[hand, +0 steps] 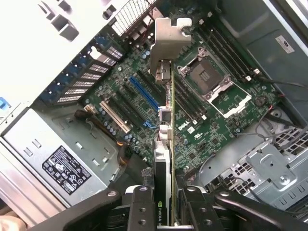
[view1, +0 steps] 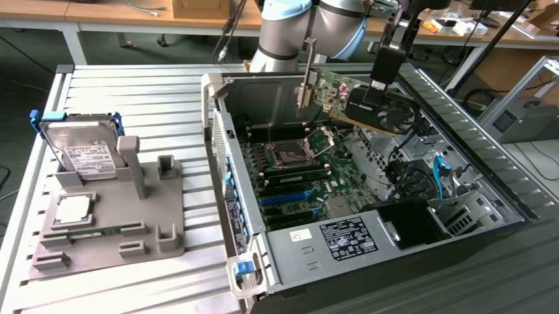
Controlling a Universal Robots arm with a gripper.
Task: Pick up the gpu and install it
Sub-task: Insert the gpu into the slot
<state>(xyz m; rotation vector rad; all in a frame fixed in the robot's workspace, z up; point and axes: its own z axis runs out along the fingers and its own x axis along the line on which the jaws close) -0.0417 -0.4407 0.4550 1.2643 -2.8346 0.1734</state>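
Observation:
The gpu (view1: pixel 354 97), a green card with a black fan shroud and a silver bracket, hangs tilted in the air over the far part of the open computer case (view1: pixel 489 163). My gripper (view1: pixel 383 78) is shut on its shroud end from above. In the wrist view the gpu (hand: pixel 166 139) appears edge-on, bracket (hand: pixel 168 41) farthest from the camera, with my gripper (hand: pixel 166 204) clamped on either side of it. It is well above the motherboard (hand: pixel 216 115) and apart from it. A blue expansion slot (hand: pixel 143 94) lies beside the card's line.
The power supply (view1: pixel 342 239) fills the case's near corner, with a drive cage (view1: pixel 454 209) and cables on the exterior view's right. On the slatted table (view1: pixel 157 104) at the left, a grey fixture (view1: pixel 131 229) holds a hard drive (view1: pixel 83 147), a processor (view1: pixel 72 208) and a memory stick (view1: pixel 96 231).

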